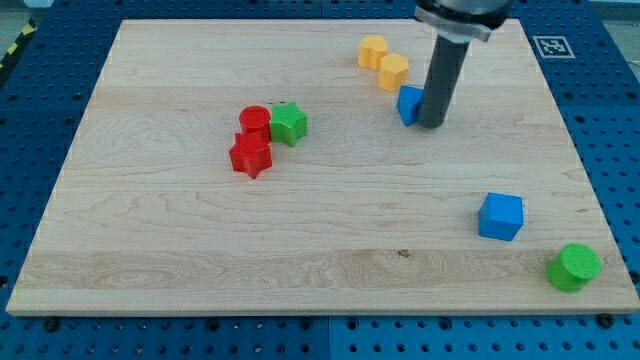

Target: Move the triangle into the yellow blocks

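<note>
Dark and straight, my rod comes down to my tip [432,124], which has no jaws and holds nothing; it only presses against the right side of the blue triangle [408,104], partly hiding it. The triangle lies just below the two yellow blocks [384,61], very near the lower one; I cannot tell if they touch. I judge the task almost finished: one short push toward the view's top-left remains.

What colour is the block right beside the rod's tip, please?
Blue: the blue triangle, touching my tip, seen in the camera view.
</note>
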